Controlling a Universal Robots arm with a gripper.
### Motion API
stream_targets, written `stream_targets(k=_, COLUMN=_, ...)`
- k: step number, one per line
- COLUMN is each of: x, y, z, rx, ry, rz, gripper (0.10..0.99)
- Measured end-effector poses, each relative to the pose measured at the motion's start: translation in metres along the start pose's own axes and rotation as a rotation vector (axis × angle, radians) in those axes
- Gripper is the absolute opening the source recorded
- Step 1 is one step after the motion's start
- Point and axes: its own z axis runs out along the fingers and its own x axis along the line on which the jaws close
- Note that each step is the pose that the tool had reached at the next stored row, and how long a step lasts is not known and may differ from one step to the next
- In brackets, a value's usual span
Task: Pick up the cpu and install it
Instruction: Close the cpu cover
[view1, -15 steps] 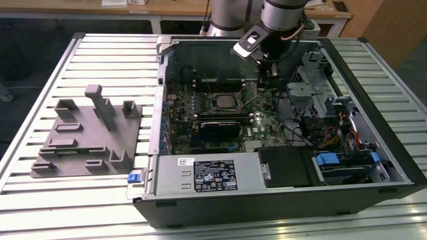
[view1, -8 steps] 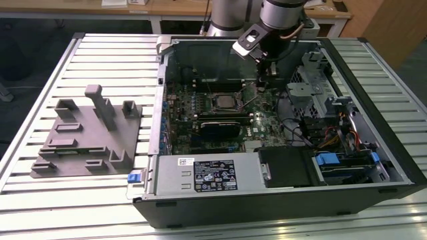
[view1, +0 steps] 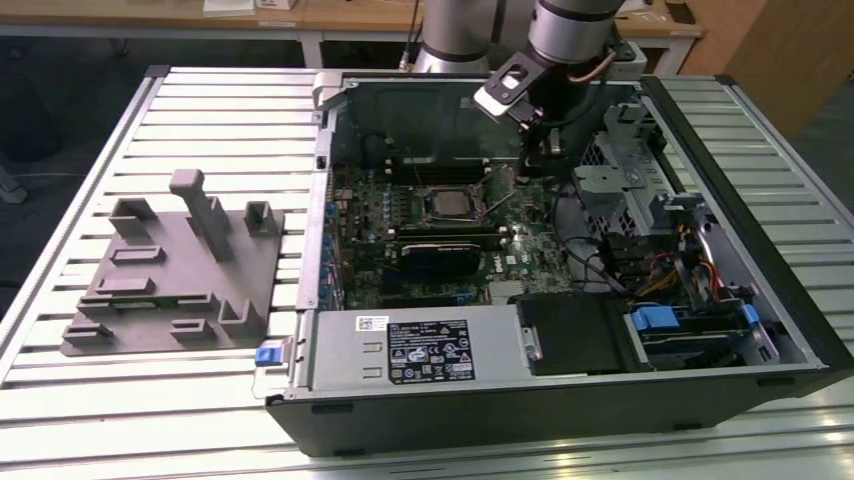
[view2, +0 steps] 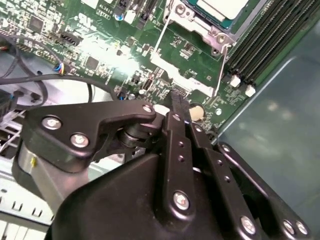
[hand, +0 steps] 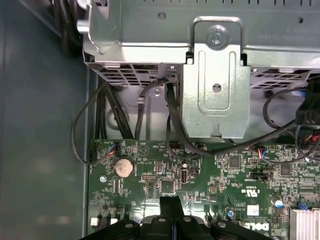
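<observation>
While jaws hang pinched together above motherboard (hand: 210, 170), cpu (view2: 222, 6) lies partly cropped in socket (view2: 181, 11)

The arm (view1: 577, 35) is silvery grey and cylindrical, with a thin cable (view1: 605, 66) alongside its wrist. The tool (view2: 178, 100) is matte black, its flat linkage bars (view2: 175, 150) fastened by round silver screws (view2: 181, 200).
</observation>
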Motion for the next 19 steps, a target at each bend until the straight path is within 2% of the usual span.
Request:
stream_targets(k=5, x=-0.0001, y=-0.0001, z=0.0087, rx=0.0, ry=0.0001, rz=0.0, gripper=0.106)
stream_targets(k=8, x=-0.0001, y=-0.0023, z=0.0097, rx=0.0, ry=0.0004, rz=0.0, gripper=0.106)
stream_targets(k=15, x=0.0, y=-0.0264, z=0.0092, rx=0.0, ry=0.0028, rz=0.0, gripper=0.106)
stream_targets(k=19, x=0.0001, y=-0.0336, z=0.0091, rx=0.0, ry=0.0051, rz=0.0, gripper=0.106)
